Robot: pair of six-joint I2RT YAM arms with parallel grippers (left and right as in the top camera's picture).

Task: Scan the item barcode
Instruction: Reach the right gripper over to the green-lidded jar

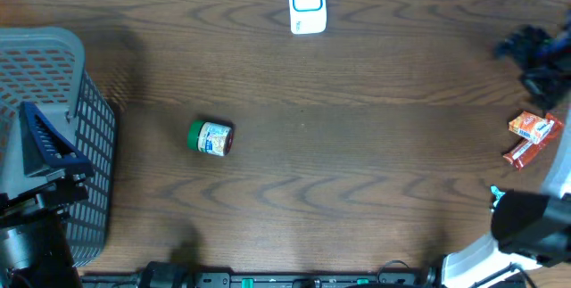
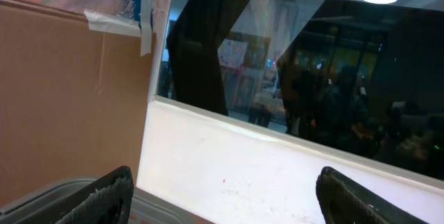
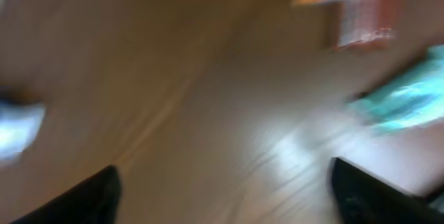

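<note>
A small jar [image 1: 210,137] with a green lid lies on its side left of the table's middle, apart from both arms. The white scanner [image 1: 306,4] with a blue-framed face stands at the far edge. Two orange packets [image 1: 533,132] lie at the right edge and appear blurred in the right wrist view as orange packets [image 3: 347,2]. My right gripper [image 3: 223,168] hangs open over bare wood beyond them, nothing between its fingers. My left gripper [image 2: 225,172] is open and empty above the basket, facing a wall and a dark window. No barcode shows.
A grey mesh basket [image 1: 89,145] fills the left edge under the left arm [image 1: 36,226]. The right gripper is at the far right. The right arm [image 1: 526,226] is at the front right corner. A cable strip runs along the front edge.
</note>
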